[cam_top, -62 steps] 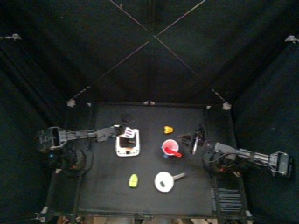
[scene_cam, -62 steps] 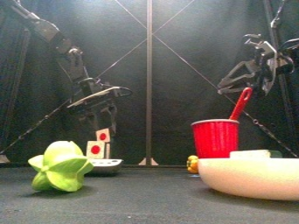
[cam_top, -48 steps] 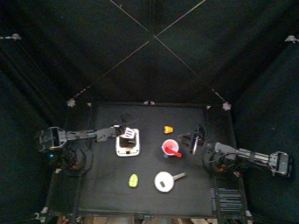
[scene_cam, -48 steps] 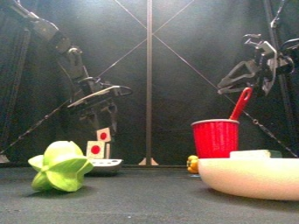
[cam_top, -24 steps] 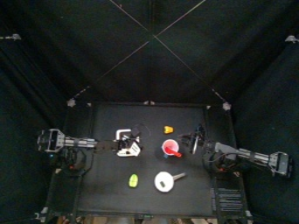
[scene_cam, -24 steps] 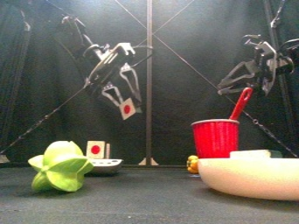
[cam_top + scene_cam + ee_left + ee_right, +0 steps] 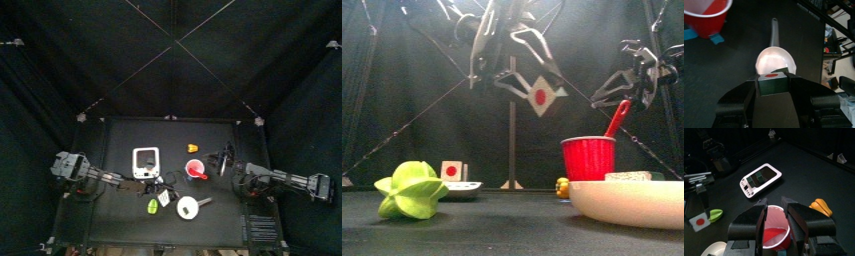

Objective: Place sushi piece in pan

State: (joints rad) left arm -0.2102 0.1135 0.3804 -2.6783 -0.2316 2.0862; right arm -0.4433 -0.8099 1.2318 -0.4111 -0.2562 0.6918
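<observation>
My left gripper is shut on the sushi piece, a small roll with a white face, a red dot and a dark green side. It holds the piece high above the table. The white round pan lies just beyond the jaws, its handle pointing away. My right gripper is open and empty, hanging by the red cup.
A lumpy yellow-green piece lies left of the pan, under my left arm. The red cup stands mid-table. A white tray holds another red-dot piece. A small orange piece lies behind the cup.
My left gripper lifted a red-dot piece off the white tray and carried it forward and right, to beside the pan. The right arm has not moved.
</observation>
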